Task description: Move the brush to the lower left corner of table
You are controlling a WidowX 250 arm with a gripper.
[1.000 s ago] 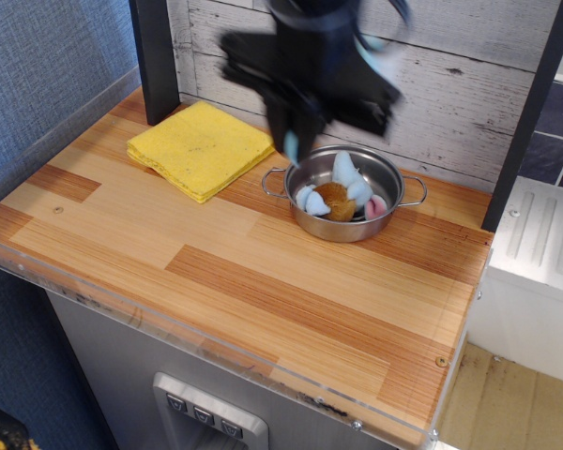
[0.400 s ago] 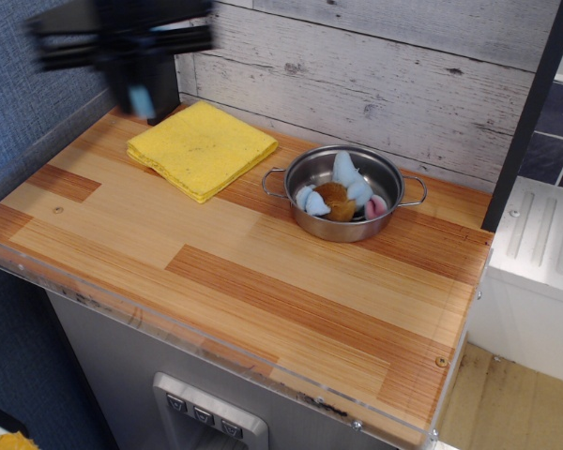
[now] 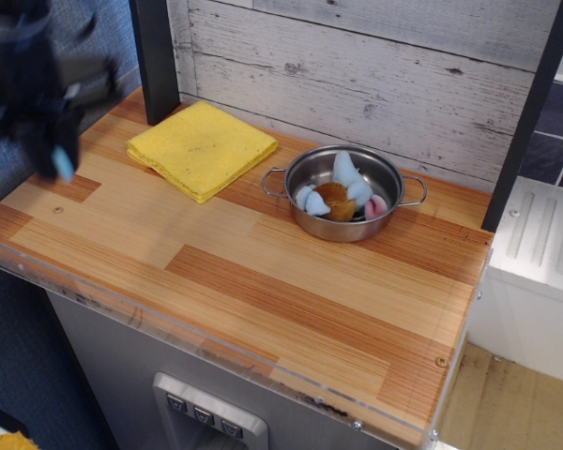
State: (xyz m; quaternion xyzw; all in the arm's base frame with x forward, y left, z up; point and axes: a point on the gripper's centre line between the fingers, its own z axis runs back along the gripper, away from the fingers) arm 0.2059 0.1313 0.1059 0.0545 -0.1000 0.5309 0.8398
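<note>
My gripper (image 3: 54, 155) is a dark, motion-blurred shape at the far left, above the left end of the wooden table (image 3: 263, 281). A light blue end of the brush (image 3: 63, 165) pokes out below the fingers, so the gripper is shut on the brush and holds it above the wood. The rest of the brush is hidden by the blurred fingers.
A yellow folded cloth (image 3: 200, 147) lies at the back left. A steel pot (image 3: 345, 192) with pale blue and white toy pieces and a brown lump stands at the back middle. A dark post (image 3: 156, 58) rises behind the cloth. A clear acrylic rim (image 3: 169, 323) runs along the front edge.
My gripper has carried the brush from above the pot to the far left, then down and forward along the left edge. The pot and cloth have not moved.
</note>
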